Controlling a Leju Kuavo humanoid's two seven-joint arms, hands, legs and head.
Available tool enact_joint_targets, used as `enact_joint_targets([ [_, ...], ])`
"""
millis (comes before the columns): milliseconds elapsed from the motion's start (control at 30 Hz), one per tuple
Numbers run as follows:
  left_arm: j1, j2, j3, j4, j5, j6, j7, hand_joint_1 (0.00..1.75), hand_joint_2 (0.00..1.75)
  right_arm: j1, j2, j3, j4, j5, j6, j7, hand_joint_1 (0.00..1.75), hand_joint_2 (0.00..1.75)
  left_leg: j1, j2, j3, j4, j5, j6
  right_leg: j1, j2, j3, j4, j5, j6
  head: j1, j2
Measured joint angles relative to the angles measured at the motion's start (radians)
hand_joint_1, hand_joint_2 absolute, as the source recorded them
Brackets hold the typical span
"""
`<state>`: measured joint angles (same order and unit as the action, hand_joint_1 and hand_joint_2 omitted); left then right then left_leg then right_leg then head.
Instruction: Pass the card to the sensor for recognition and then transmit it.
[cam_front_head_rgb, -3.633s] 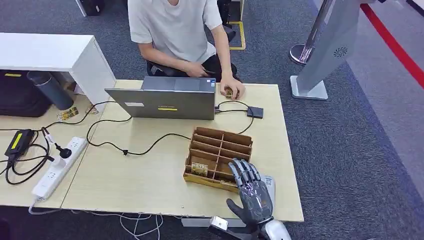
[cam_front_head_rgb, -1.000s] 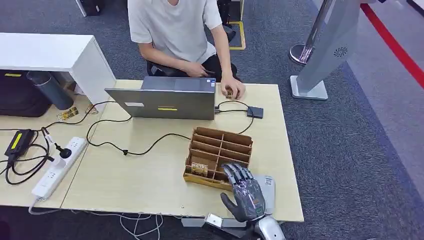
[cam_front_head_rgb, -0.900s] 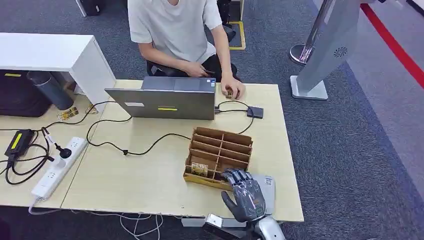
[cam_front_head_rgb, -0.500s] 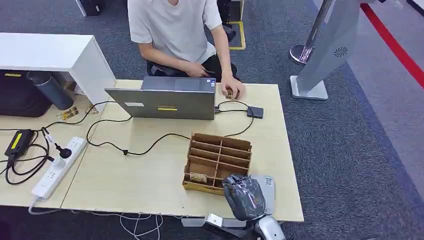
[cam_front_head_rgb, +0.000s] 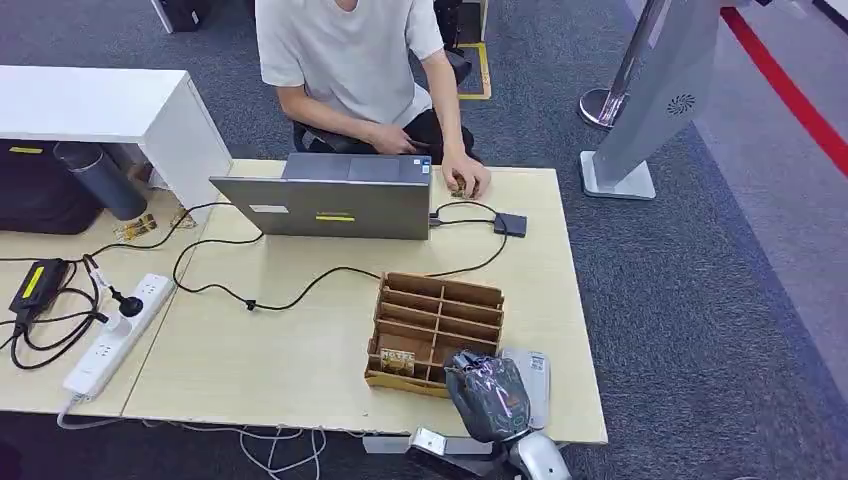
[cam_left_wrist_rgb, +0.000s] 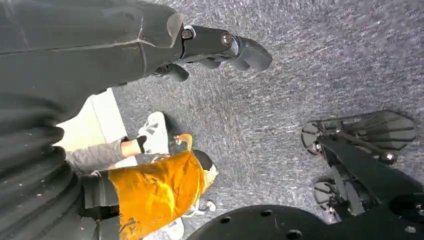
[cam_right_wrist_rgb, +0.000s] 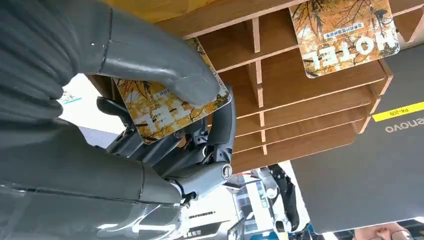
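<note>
**Card pinched, lift still to come**

Lower left of the right wrist view: right hand (cam_right_wrist_rgb: 165, 135), thumb and fingers (cam_right_wrist_rgb: 220, 125) clamped on the card (cam_right_wrist_rgb: 165, 107) at the wooden organizer (cam_right_wrist_rgb: 300, 105). Best drawn straight out, kept flat, then carried toward the grey sensor (cam_front_head_rgb: 530, 372), lower right of the head view. Grip invisible there, plain at the wrist. Left hand (cam_left_wrist_rgb: 220, 45), upper frame: fingers extended, holding nothing.

Card (cam_right_wrist_rgb: 165, 107): autumn-leaf print, partly hidden lettering, pinched between thumb and fingers (cam_right_wrist_rgb: 220, 125) of the right hand (cam_front_head_rgb: 487, 395), at the rack's near edge. Sensor (cam_front_head_rgb: 528, 372): flat grey pad on the counter, just beside the rack.
</note>
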<state>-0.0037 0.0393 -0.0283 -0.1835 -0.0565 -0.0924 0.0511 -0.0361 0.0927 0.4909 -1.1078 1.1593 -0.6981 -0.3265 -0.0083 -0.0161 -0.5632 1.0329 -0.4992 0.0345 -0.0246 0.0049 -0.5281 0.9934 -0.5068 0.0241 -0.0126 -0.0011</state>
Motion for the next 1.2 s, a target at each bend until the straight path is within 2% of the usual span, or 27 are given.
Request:
enact_joint_targets([
  [133, 0.0, 0.005, 0.0, 0.0, 0.008, 0.011, 0.001, 0.0, 1.75, 0.001, 0.0, -0.002, 0.0, -0.018, 0.0, -0.001, 1.75, 1.75, 0.0, 0.0, 0.0, 0.0, 0.0, 0.0, 0.0, 0.0, 0.0, 0.0, 0.0, 0.0, 0.0, 0.0],
  [267, 0.0, 0.007, 0.0, 0.0, 0.007, 0.002, 0.021, 0.0, 1.75, -0.015, -0.004, 0.018, 0.004, -0.206, 0.01, -0.013, 1.75, 1.75, 0.0, 0.0, 0.0, 0.0, 0.0, 0.0, 0.0, 0.0, 0.0, 0.0, 0.0, 0.0, 0.0, 0.0],
  [333, 0.0, 0.008, 0.0, 0.0, 0.003, -0.005, 0.024, 0.0, 1.75, -0.032, -0.013, 0.034, -0.011, -0.331, 0.057, -0.02, 1.75, 1.75, 0.0, 0.0, 0.0, 0.0, 0.0, 0.0, 0.0, 0.0, 0.0, 0.0, 0.0, 0.0, 0.0, 0.0],
  [400, 0.0, 0.01, 0.0, 0.0, 0.0, -0.013, 0.031, 0.0, 1.75, -0.054, -0.023, 0.035, -0.037, -0.455, 0.138, -0.029, 1.75, 1.75, 0.0, 0.0, 0.0, 0.0, 0.001, 0.0, 0.0, 0.0, 0.0, 0.0, 0.0, 0.0, 0.0, 0.0],
  [467, 0.0, 0.013, 0.0, 0.0, -0.004, -0.024, 0.033, 0.0, 1.75, -0.091, -0.037, 0.029, -0.071, -0.611, 0.301, -0.021, 1.75, 1.75, 0.0, 0.001, 0.0, 0.0, 0.001, 0.0, 0.0, 0.001, 0.0, 0.0, 0.002, 0.0, 0.0, 0.0],
  [533, -0.001, 0.018, 0.0, 0.0, -0.009, -0.035, 0.038, 0.0, 1.75, -0.152, -0.053, 0.01, -0.094, -0.801, 0.556, -0.002, 1.75, 1.75, 0.0, 0.005, 0.001, 0.0, 0.001, 0.0, 0.0, 0.004, 0.0, 0.0, 0.003, -0.002, 0.0, 0.0],
  [567, -0.001, 0.021, 0.0, 0.0, -0.012, -0.042, 0.04, 0.0, 1.75, -0.18, -0.061, -0.003, -0.097, -0.871, 0.647, 0.001, 1.75, 1.75, 0.0, 0.005, 0.001, 0.0, 0.001, -0.001, 0.0, 0.004, 0.0, 0.0, 0.004, -0.002, 0.0, 0.0],
  [700, -0.002, 0.031, 0.0, 0.0, -0.023, -0.062, 0.04, 0.0, 1.75, -0.311, -0.075, -0.063, -0.079, -1.141, 0.933, 0.045, 1.75, 1.75, 0.0, 0.004, 0.001, 0.001, 0.003, -0.002, 0.0, 0.004, 0.0, 0.0, 0.005, -0.002, 0.0, 0.0],
  [767, -0.002, 0.034, 0.0, 0.0, -0.027, -0.067, 0.04, 0.0, 1.75, -0.365, -0.082, -0.089, -0.06, -1.219, 1.017, 0.062, 1.75, 1.75, 0.0, 0.004, 0.001, 0.001, 0.003, -0.002, 0.0, 0.004, 0.0, 0.0, 0.005, -0.002, 0.0, 0.0],
  [967, -0.004, 0.04, -0.002, 0.0, -0.037, -0.077, 0.04, 0.0, 1.75, -0.454, -0.089, -0.117, 0.016, -1.317, 1.086, 0.1, 1.75, 1.75, 0.0, 0.004, 0.001, 0.001, 0.003, -0.002, 0.0, 0.004, -0.001, 0.001, 0.004, -0.002, 0.0, 0.0],
  [1067, -0.004, 0.042, -0.002, 0.0, -0.044, -0.083, 0.04, 0.0, 1.75, -0.519, -0.088, -0.118, 0.099, -1.342, 1.064, 0.105, 1.75, 1.75, 0.0, 0.004, 0.001, 0.0, 0.003, -0.002, 0.0, 0.004, -0.001, 0.001, 0.004, -0.002, 0.0, 0.0],
  [1133, -0.005, 0.043, -0.002, 0.0, -0.045, -0.083, 0.04, 0.0, 1.75, -0.558, -0.088, -0.117, 0.148, -1.311, 0.994, 0.096, 1.75, 1.75, 0.0, 0.004, 0.001, 0.001, 0.003, -0.002, 0.0, 0.004, -0.001, 0.001, 0.004, -0.002, 0.0, 0.0],
  [1167, -0.005, 0.044, -0.002, 0.0, -0.045, -0.081, 0.04, 0.0, 1.75, -0.574, -0.087, -0.116, 0.166, -1.265, 0.919, 0.09, 1.75, 1.75, 0.0, 0.003, 0.0, 0.0, 0.003, -0.002, 0.0, 0.004, -0.001, 0.001, 0.005, -0.002, 0.0, 0.0],
  [1200, -0.005, 0.044, -0.002, 0.0, -0.046, -0.076, 0.041, 0.0, 1.75, -0.591, -0.083, -0.111, 0.18, -1.171, 0.785, 0.092, 1.75, 1.75, 0.0, 0.004, 0.001, 0.001, 0.003, -0.003, 0.0, 0.004, -0.001, 0.001, 0.005, -0.002, 0.0, 0.0],
])
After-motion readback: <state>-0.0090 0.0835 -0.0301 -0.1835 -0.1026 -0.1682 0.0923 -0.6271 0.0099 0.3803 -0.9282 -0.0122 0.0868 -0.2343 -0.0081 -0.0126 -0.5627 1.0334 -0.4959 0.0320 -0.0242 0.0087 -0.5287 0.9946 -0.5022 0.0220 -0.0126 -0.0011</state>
